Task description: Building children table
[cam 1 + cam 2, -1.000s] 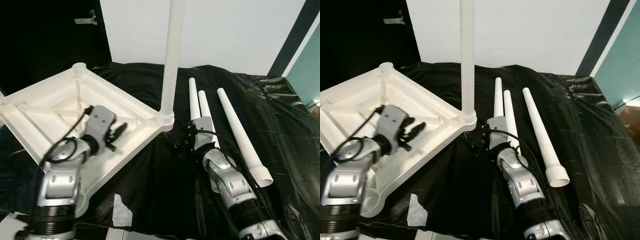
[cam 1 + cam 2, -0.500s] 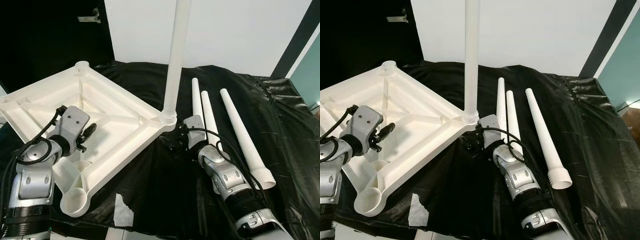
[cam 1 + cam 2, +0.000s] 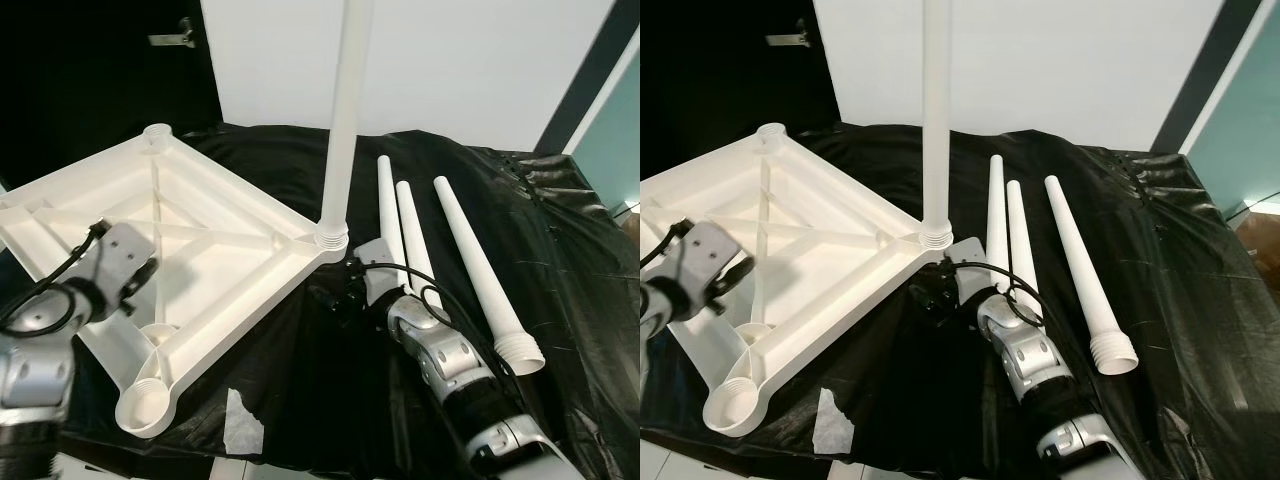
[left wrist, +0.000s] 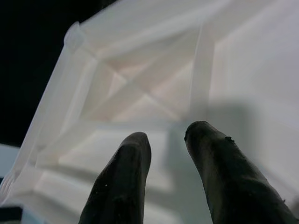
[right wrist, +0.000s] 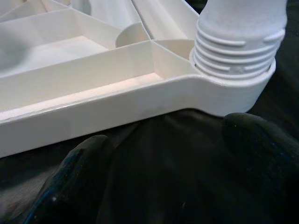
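The white table top [image 3: 215, 215] lies upside down on the left, ribs facing up. One white leg [image 3: 345, 110] stands upright, screwed into its right-hand corner socket [image 5: 233, 91]. Three loose white legs [image 3: 480, 265] lie side by side on the black sheet to the right. My left gripper [image 4: 166, 135] hovers open over the ribs near the top's left edge, holding nothing. My right gripper [image 5: 173, 149] sits low on the sheet just in front of the corner with the leg. Its fingers [image 5: 88, 161] are spread wide, and they hold nothing.
A black plastic sheet [image 3: 300, 380] covers the work surface and ends close to me. A scrap of white tape [image 3: 243, 420] lies on it near the front. Open leg sockets show at the near corner [image 3: 140, 412] and far corner [image 3: 157, 133].
My left arm has drawn back leftward, from the middle of the table top to its left edge. My right gripper has crept closer to the corner holding the upright leg.
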Robot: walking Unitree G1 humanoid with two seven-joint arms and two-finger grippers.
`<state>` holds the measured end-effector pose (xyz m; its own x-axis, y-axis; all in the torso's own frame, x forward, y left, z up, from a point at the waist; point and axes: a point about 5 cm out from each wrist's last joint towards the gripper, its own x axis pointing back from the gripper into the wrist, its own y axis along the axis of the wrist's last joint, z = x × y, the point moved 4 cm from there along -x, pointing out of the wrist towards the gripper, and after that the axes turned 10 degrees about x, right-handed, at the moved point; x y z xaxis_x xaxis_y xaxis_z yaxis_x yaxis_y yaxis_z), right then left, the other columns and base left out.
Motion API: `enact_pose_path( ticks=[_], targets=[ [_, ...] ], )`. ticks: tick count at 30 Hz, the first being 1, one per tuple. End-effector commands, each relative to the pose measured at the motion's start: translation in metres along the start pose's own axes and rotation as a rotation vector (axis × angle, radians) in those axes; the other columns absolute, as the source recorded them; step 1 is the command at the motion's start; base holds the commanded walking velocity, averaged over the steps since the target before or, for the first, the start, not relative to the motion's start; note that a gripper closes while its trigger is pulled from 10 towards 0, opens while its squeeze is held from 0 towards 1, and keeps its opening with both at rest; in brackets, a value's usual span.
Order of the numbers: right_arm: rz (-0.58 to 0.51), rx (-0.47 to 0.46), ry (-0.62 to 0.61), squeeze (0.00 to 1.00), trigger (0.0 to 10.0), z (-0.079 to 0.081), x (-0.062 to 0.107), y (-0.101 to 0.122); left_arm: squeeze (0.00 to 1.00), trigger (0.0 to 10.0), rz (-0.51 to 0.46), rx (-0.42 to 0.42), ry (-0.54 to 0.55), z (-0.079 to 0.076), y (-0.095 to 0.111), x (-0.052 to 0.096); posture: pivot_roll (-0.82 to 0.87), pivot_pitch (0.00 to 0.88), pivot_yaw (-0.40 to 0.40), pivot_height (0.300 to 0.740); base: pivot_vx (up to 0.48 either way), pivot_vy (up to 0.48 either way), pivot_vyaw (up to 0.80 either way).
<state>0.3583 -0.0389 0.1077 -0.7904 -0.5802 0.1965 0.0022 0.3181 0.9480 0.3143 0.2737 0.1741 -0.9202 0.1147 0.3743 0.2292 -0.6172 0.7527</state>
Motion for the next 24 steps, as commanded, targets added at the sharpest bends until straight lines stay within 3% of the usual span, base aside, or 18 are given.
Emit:
enact_pose_path(
  ticks=[1, 5, 11, 14, 16, 20, 24],
  targets=[
    [0.015, -0.003, 0.011, 0.00, 10.0, 0.003, -0.003, -0.003, 0.00, 10.0, 0.020, -0.032, -0.025, -0.004, -0.001, 0.002, 0.11, 0.000, -0.047, 0.740, 0.000, 0.000, 0.00],
    [0.013, -0.003, 0.033, 0.00, 10.0, 0.007, -0.011, 0.001, 0.00, 10.0, 0.110, -0.115, -0.063, -0.009, -0.014, 0.011, 0.13, 0.000, -0.055, 0.740, 0.000, 0.000, 0.00],
    [0.011, -0.008, 0.051, 0.00, 10.0, 0.010, -0.016, 0.004, 0.00, 10.0, 0.130, -0.163, -0.119, -0.013, -0.017, 0.020, 0.14, 0.000, -0.055, 0.740, 0.000, 0.000, 0.00],
    [0.014, -0.010, 0.059, 0.00, 10.0, 0.010, -0.020, 0.005, 0.00, 10.0, 0.151, -0.179, -0.213, -0.023, -0.019, 0.031, 0.15, 0.000, -0.054, 0.740, 0.000, 0.000, 0.00],
    [0.014, -0.010, 0.059, 0.00, 10.0, 0.010, -0.020, 0.005, 0.00, 10.0, 0.151, -0.179, -0.213, -0.023, -0.019, 0.031, 0.15, 0.000, -0.054, 0.740, 0.000, 0.000, 0.00],
    [0.014, -0.007, 0.058, 0.00, 10.0, 0.008, -0.023, 0.006, 0.00, 10.0, 0.185, -0.193, -0.348, -0.039, -0.024, 0.043, 0.15, 0.000, -0.049, 0.740, 0.000, 0.000, 0.00],
    [0.016, -0.009, 0.047, 0.00, 10.0, 0.004, -0.024, 0.006, 0.00, 10.0, 0.189, -0.188, -0.342, -0.038, -0.025, 0.042, 0.15, 0.000, -0.051, 0.740, 0.000, 0.000, 0.00]
  ],
)
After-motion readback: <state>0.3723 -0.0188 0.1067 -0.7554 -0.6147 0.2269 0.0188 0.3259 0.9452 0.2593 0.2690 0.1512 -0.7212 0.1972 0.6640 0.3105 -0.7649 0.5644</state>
